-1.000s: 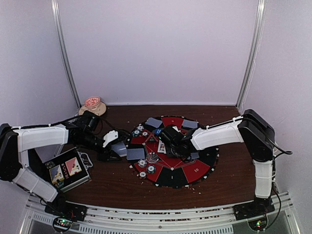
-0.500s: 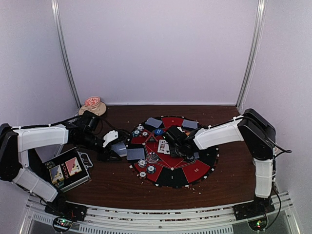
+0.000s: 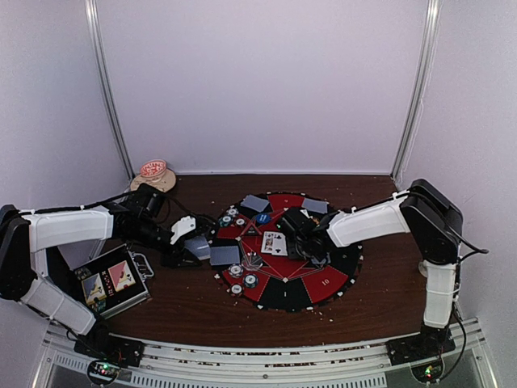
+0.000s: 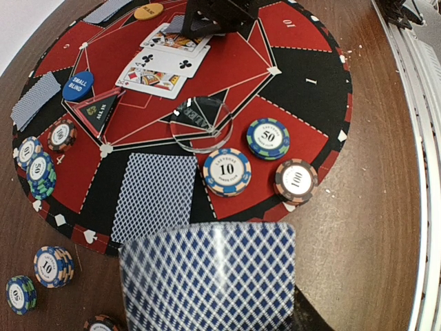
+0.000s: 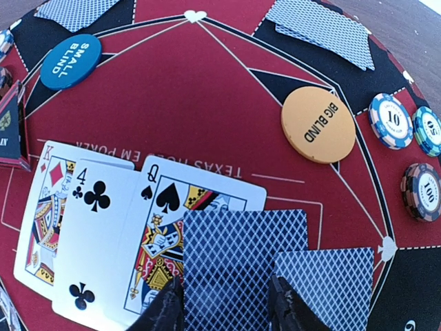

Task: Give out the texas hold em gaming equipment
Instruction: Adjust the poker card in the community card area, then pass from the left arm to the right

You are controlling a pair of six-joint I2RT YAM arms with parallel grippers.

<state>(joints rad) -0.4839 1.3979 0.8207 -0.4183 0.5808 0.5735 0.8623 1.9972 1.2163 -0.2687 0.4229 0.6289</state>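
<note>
Round red-and-black poker mat (image 3: 323, 283) carries the texas hold em gaming equipment. My left gripper (image 3: 192, 250) hovers at the mat's left edge, shut on blue-backed playing cards (image 4: 207, 276) that hide its fingers. Beyond them lie a face-down card (image 4: 155, 194) and the 10 (image 4: 227, 172), 50 (image 4: 268, 138) and 100 (image 4: 295, 181) chips. My right gripper (image 5: 226, 310) is over the mat's middle, its fingers (image 5: 164, 314) partly open over a face-down card (image 5: 241, 262). That card overlaps the face-up queen, beside the four and king. The small blind button (image 5: 70, 61) and the big blind button (image 5: 318, 124) lie farther out.
A metal case with card pictures (image 3: 109, 283) lies near the left arm and a round pink-topped thing on a beige base (image 3: 153, 174) stands at the back left. Chip stacks (image 4: 54, 265) sit off the mat on the brown table. A clear disc (image 4: 201, 123) and a black all-in triangle (image 4: 96, 110) rest on the mat.
My right gripper has drawn back to the right, uncovering the face-up cards, and its jaws have narrowed. The left arm has stayed put with its cards.
</note>
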